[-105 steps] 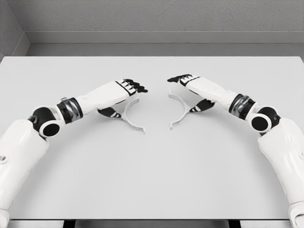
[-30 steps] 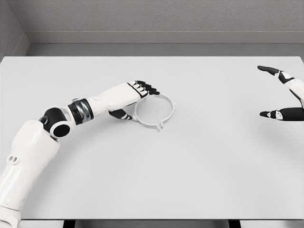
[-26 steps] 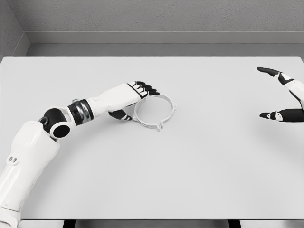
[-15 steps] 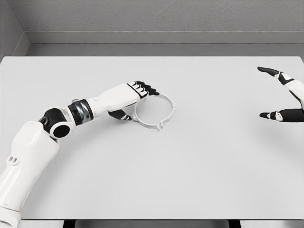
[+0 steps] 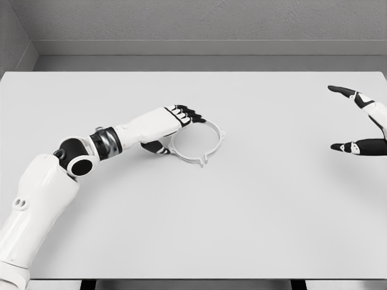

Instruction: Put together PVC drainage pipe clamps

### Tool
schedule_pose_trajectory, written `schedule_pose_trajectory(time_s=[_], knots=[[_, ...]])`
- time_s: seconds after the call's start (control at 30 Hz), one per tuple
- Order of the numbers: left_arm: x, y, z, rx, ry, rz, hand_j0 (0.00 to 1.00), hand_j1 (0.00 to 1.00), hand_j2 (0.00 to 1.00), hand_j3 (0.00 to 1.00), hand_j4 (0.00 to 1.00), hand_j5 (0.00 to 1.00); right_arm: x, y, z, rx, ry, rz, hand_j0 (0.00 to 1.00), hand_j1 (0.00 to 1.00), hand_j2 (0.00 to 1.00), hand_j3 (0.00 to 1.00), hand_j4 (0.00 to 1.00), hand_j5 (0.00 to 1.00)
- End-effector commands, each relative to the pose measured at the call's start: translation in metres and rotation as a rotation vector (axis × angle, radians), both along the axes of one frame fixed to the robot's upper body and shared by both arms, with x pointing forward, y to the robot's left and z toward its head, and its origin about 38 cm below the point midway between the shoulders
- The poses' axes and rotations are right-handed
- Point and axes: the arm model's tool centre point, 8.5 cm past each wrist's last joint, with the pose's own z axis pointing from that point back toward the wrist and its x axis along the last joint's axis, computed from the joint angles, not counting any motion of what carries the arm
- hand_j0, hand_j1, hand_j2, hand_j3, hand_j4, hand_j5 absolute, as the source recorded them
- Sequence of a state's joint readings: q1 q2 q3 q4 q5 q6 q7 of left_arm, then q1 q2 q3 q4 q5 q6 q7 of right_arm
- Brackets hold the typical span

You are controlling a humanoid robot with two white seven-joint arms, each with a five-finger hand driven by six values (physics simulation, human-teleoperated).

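Pale grey and matte, the table [image 5: 254, 211] fills nearly the whole frame, its top smooth and unmarked, with a rough, speckled grey wall across the top edge and a plain lighter strip where that wall meets the floor behind the table.

Slightly left of the frame's centre lies the pipe clamp [image 5: 196, 141], a thin white plastic ring lying flat on the tabletop. It reads as a nearly closed hoop, with small flat tabs jutting outward at its lower edge and at its right side. The band is narrow and even, and bare table shows through its middle. No writing or mark can be read on it.

The left hand [image 5: 175, 121] is at the ring's left side. Its black-tipped fingers [image 5: 191, 113] curl over the upper left of the band, and the dark thumb [image 5: 156, 147] sits low against the lower left of the ring, so the hand pinches the clamp between them. The palm and forearm are glossy white shells; a ribbed metallic cuff and black joint rings come further down the arm, which runs to the lower left corner of the frame.

The right hand [image 5: 363, 121] shows at the far right edge, well apart from the clamp, held above the table with its fingers spread wide and nothing in it. One black fingertip points left at the upper right, the thumb lower down; most of the arm is cut off by the frame.
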State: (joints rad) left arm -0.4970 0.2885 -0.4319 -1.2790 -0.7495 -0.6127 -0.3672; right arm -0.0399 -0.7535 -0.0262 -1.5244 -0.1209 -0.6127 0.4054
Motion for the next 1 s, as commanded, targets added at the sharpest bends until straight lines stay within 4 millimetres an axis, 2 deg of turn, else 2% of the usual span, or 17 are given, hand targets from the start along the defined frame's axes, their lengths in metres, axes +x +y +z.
schedule_pose_trajectory(time_s=[0.0,0.67,0.97], knots=[[0.000,-0.001,0.001,-0.010,0.002,0.001,1.00,1.00,1.00,1.00,1.00,1.00,0.000,0.000,0.001,0.007,0.001,-0.001,1.00,1.00,1.00,1.00,1.00,1.00],[0.006,-0.028,0.006,-0.040,0.004,-0.023,1.00,1.00,1.00,1.00,1.00,1.00,0.000,-0.001,0.000,0.007,0.003,-0.003,1.00,1.00,1.00,1.00,1.00,1.00],[0.012,-0.022,0.016,-0.042,-0.015,-0.013,1.00,1.00,1.00,1.00,1.00,1.00,0.000,-0.001,0.001,0.007,0.000,-0.003,1.00,1.00,1.00,1.00,1.00,1.00]])
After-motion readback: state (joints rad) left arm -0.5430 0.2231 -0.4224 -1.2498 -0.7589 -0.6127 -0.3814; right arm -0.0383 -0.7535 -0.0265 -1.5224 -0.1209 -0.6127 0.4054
